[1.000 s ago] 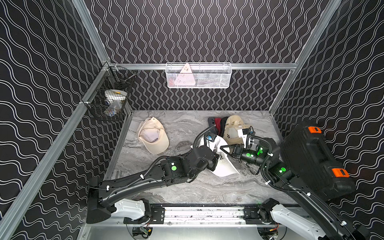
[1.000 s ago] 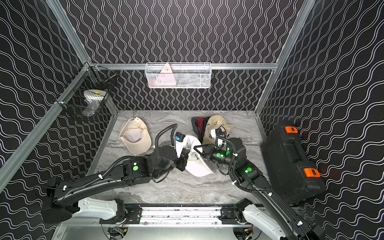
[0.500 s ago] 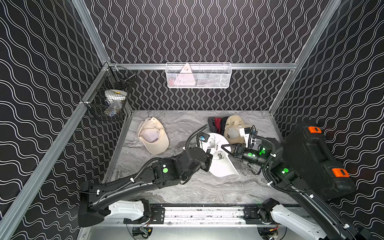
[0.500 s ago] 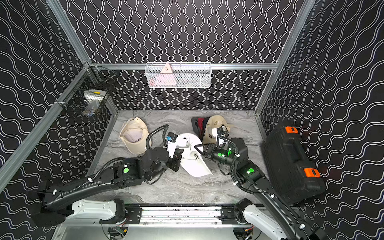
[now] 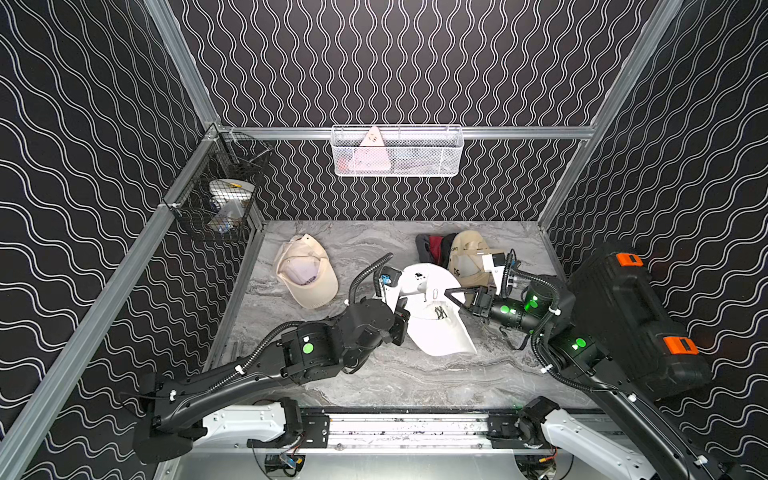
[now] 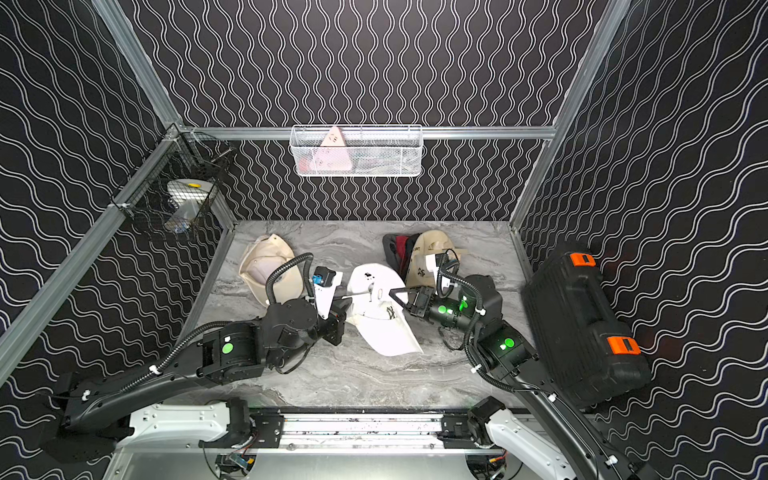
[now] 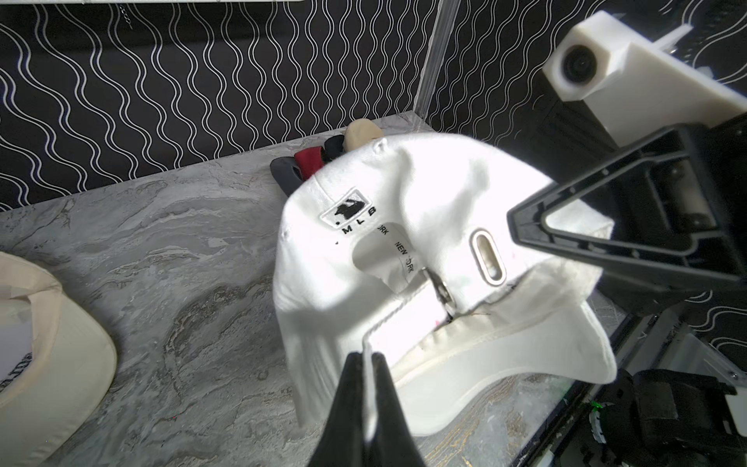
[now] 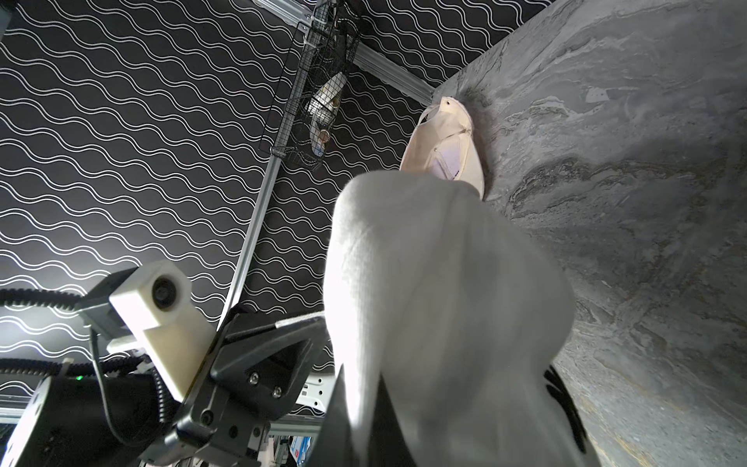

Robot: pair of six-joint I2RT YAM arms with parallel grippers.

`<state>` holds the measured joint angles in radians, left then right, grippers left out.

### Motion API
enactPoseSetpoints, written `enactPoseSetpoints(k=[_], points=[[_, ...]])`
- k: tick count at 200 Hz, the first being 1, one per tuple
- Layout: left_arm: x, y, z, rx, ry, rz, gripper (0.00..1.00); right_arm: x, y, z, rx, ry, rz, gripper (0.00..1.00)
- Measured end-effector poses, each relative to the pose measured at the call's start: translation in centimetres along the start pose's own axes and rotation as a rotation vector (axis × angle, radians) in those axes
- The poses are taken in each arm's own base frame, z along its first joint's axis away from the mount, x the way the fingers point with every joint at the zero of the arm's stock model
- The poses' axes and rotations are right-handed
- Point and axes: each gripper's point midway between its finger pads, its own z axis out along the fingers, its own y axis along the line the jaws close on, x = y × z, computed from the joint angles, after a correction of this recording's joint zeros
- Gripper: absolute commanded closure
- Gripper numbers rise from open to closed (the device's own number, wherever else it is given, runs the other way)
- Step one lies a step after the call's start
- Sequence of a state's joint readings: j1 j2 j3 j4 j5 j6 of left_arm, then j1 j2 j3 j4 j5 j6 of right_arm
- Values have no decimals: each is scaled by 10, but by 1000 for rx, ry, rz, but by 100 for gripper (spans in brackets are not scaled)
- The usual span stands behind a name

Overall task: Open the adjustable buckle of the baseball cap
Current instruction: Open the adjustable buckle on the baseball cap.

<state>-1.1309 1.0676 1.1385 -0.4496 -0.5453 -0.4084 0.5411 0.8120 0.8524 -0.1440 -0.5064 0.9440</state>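
White cap (image 5: 432,328), arms raised, left tool (image 7: 367,358) pinching strap (image 7: 404,323), right tool (image 8: 364,388) gripping it

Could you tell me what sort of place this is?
Probably a lab robot cell: patterned walls on an aluminium frame, left arm and right arm on a front rail, a white wire basket.

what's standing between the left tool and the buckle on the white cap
Nothing visible. The left tool is shut on the white fabric strap, which runs unobstructed to the small metal buckle. The right tool grips the white baseball cap beside the buckle, not across that path.
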Motion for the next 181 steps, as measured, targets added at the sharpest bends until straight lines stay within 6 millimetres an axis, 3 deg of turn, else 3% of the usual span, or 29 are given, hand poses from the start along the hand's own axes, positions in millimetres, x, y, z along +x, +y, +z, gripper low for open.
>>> enactPoseSetpoints(k=[52, 71, 91, 128, 161, 181], points=[[6, 12, -5, -36, 10, 13, 100, 0, 0, -3, 5, -9, -3, 100], [6, 12, -5, -34, 10, 13, 58, -1, 1, -3, 5, -9, -3, 100], [8, 14, -7, -33, 6, 26, 45, -6, 4, -1, 6, -17, -1, 100], [5, 13, -23, 25, -67, 60, 40, -23, 19, 4, -3, -50, 10, 100], [2, -10, -41, 130, -156, 152, 38, -39, 30, 6, -12, -97, 17, 100], [6, -34, -42, 162, -181, 253, 38, -45, 32, 11, -15, -109, 36, 100]])
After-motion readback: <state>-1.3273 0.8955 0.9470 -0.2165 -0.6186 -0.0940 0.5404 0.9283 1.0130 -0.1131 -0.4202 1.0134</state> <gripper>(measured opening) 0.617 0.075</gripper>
